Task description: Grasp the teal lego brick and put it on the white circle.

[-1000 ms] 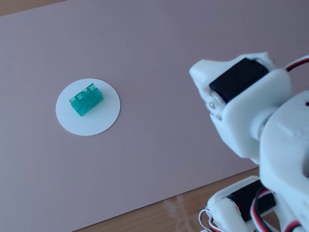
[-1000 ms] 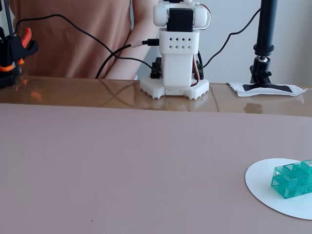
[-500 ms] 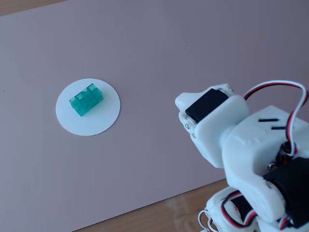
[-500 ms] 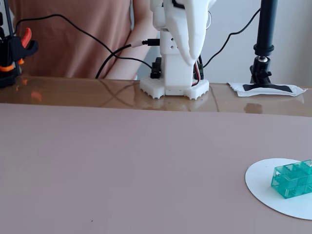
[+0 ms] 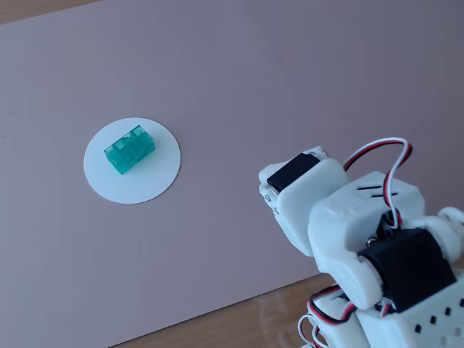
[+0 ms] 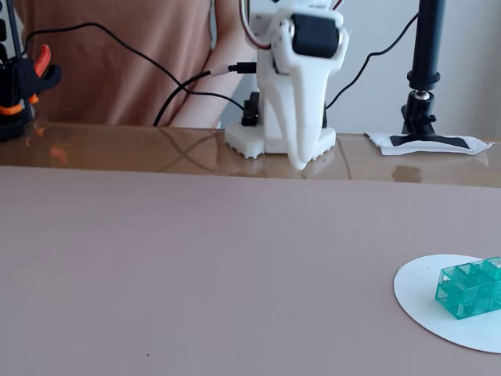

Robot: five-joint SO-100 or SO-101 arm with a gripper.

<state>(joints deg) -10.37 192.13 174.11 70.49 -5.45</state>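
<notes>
The teal lego brick [image 5: 130, 150] [image 6: 468, 288] lies on the white circle [image 5: 156, 181] [image 6: 419, 294], at the left in one fixed view and at the lower right edge in the other. Nothing holds it. My white gripper [image 6: 299, 163] hangs point-down in front of the arm's base, far behind and left of the brick. Its fingers are pressed together and hold nothing. From above I see the arm's wrist and servos [image 5: 348, 239], and the closed fingers at the gripper's tip.
A pinkish-mauve mat [image 6: 196, 266] covers the work area, with a glossy wooden strip [image 6: 117, 145] behind it. An orange-and-black clamp [image 6: 23, 78] stands at the far left. A black camera pole [image 6: 427, 70] stands at the far right. Cables and a person in an orange shirt are behind the base.
The arm has unfolded from its base and the gripper has swung down and forward, its tip now lower than half a second ago. Brick and circle have not moved.
</notes>
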